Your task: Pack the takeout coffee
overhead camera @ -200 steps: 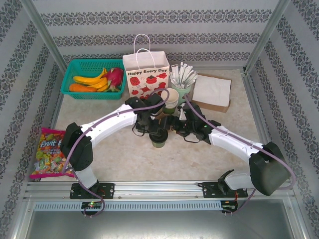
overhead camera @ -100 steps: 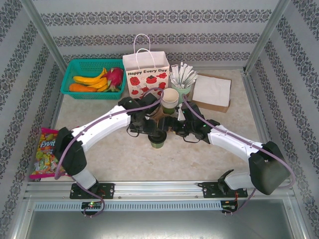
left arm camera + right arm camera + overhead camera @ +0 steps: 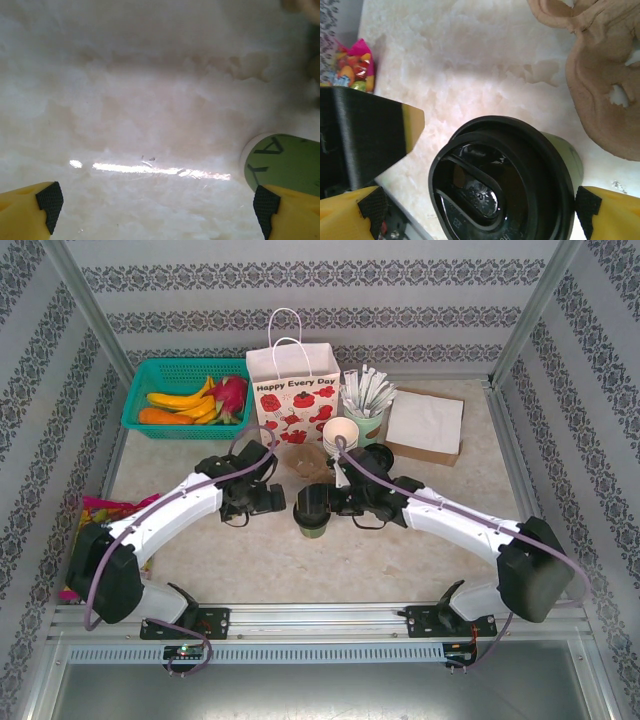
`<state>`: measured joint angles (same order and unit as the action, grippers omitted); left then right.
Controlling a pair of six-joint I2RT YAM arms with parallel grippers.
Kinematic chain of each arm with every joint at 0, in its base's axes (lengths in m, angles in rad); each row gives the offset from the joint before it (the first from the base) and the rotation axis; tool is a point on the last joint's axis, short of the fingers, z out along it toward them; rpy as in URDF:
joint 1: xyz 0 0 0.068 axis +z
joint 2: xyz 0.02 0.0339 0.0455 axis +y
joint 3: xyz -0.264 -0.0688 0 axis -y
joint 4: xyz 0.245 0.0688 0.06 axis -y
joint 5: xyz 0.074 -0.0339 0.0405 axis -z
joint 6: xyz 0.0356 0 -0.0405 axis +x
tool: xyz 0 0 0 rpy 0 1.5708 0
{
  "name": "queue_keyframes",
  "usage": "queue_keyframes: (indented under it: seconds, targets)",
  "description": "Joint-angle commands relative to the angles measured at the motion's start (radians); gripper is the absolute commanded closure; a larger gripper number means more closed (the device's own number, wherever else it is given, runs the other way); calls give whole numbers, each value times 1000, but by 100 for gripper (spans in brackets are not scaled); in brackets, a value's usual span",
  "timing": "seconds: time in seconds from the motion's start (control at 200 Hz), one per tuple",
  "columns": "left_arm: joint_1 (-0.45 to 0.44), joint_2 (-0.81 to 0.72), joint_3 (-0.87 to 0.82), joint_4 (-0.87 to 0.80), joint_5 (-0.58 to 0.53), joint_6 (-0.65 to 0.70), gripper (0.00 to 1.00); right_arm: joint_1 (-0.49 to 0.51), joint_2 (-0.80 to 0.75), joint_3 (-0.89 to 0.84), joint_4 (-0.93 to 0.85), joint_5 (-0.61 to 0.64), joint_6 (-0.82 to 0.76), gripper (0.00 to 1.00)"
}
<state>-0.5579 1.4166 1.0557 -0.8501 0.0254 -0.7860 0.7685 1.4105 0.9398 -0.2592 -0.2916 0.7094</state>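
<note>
Green black-lidded cup (image 3: 500, 185) stands within gaping right tool (image 3: 480, 212), ungripped; left tool (image 3: 157, 210) gapes empty.

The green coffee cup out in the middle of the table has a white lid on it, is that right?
Not quite. The green coffee cup does stand out in the middle of the table, but its lid is black, not white. The right wrist view looks down on it from close above.
</note>
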Motion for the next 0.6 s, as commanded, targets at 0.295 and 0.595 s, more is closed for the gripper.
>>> queue_keyframes:
  seconds: [0.295,0.595]
  targets:
    - [2,38,-32,143,69,-66,0,84,106,157,-240,194,-121,2]
    - [3,47,-47,146,77,-69,0,104,160,185,-272,240,-107,2]
